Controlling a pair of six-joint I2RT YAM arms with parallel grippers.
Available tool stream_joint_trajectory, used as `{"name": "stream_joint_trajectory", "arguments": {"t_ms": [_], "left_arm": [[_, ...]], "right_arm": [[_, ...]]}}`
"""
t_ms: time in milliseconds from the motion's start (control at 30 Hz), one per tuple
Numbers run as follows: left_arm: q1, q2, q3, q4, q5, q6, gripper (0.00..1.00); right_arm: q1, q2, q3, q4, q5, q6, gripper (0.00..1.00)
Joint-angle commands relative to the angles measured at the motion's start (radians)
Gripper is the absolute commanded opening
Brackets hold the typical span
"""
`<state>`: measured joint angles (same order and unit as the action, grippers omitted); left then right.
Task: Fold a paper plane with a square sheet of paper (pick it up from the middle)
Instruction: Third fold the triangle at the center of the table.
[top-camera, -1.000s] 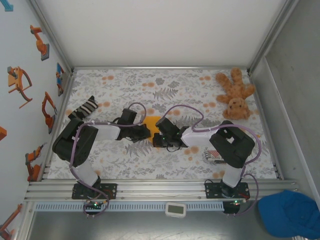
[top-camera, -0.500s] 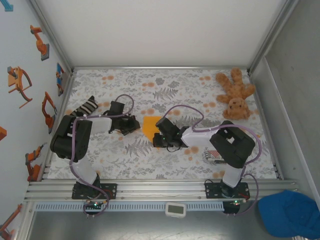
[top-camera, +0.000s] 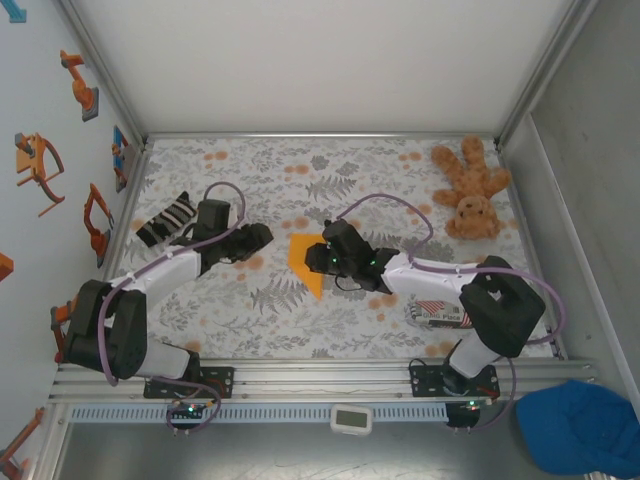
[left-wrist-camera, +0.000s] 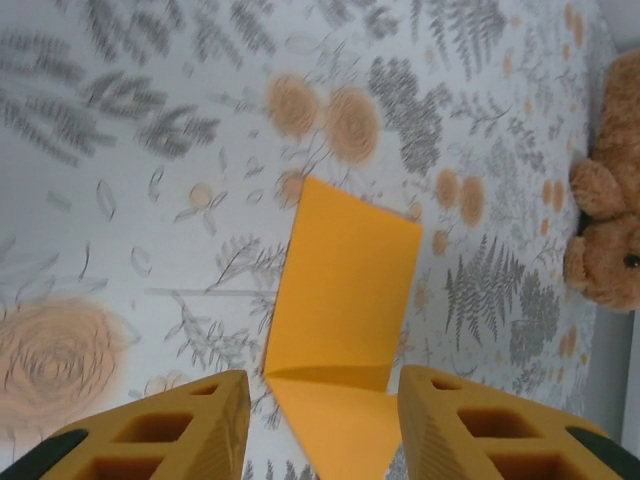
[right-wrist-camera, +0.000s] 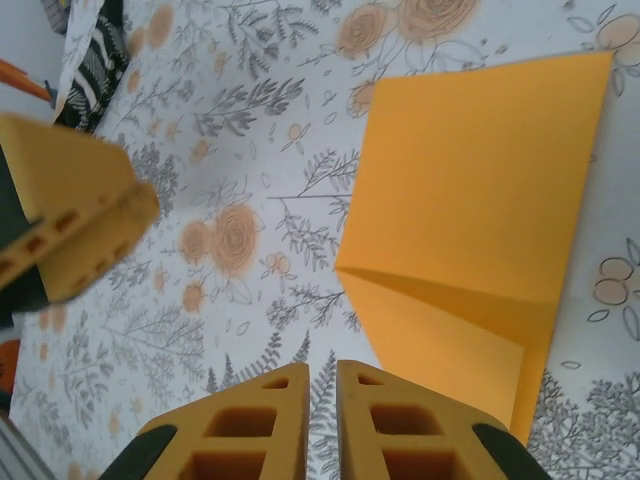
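Observation:
The square sheet of paper (top-camera: 303, 258) is bright orange and lies flat on the floral cloth, creased, with a triangular flap running to a point at its near end. In the left wrist view the sheet (left-wrist-camera: 345, 290) lies just ahead of my left gripper (left-wrist-camera: 322, 385), which is open and holds nothing. My left gripper (top-camera: 262, 236) sits to the left of the sheet. My right gripper (top-camera: 318, 258) hovers at the sheet's right edge. Its fingers (right-wrist-camera: 255, 425) are nearly together with nothing between them, and the sheet (right-wrist-camera: 480, 190) lies beside them.
A black-and-white striped item (top-camera: 165, 218) lies at the far left. A brown teddy (top-camera: 470, 190) sits at the back right. A red-and-white striped packet (top-camera: 435, 312) lies by the right arm's base. A blue cap (top-camera: 585, 425) sits off the table.
The left gripper let go of the sheet, drew back to the left and opened. The right arm rose at the sheet's right edge. The sheet now shows a pointed flap.

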<state>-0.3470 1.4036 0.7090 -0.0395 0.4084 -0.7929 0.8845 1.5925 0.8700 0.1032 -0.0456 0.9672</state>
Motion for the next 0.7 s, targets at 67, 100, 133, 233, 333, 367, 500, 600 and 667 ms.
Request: {"name": "stream_joint_trajectory", "arguments": {"t_ms": [67, 100, 133, 233, 333, 367, 500, 600, 667], "left_arm": [[-0.008, 0.012, -0.042, 0.035, 0.089, -0.081, 0.51], [-0.013, 0.019, -0.043, 0.041, 0.096, -0.088, 0.52], [-0.018, 0.027, -0.045, 0.047, 0.098, -0.094, 0.53], [-0.038, 0.057, -0.043, 0.072, 0.105, -0.107, 0.54], [-0.064, 0.098, -0.031, 0.082, 0.109, -0.117, 0.54], [-0.072, 0.113, -0.026, 0.089, 0.109, -0.122, 0.54], [-0.092, 0.161, -0.014, 0.114, 0.122, -0.134, 0.54], [-0.099, 0.191, -0.004, 0.129, 0.136, -0.137, 0.52], [-0.1, 0.204, 0.001, 0.135, 0.144, -0.139, 0.49]], "right_arm": [[-0.008, 0.055, -0.043, 0.062, 0.04, 0.074, 0.2], [-0.009, 0.067, -0.041, 0.071, 0.032, 0.081, 0.21], [-0.012, 0.078, -0.034, 0.07, 0.026, 0.082, 0.21], [-0.013, 0.107, -0.015, 0.036, 0.029, 0.082, 0.22], [-0.02, 0.132, -0.009, 0.003, 0.031, 0.09, 0.22], [-0.023, 0.138, -0.009, 0.0, 0.03, 0.092, 0.22], [-0.033, 0.157, -0.01, -0.015, 0.031, 0.092, 0.22], [-0.038, 0.173, -0.007, -0.019, 0.017, 0.09, 0.22], [-0.039, 0.183, -0.006, -0.019, 0.011, 0.089, 0.22]]}}
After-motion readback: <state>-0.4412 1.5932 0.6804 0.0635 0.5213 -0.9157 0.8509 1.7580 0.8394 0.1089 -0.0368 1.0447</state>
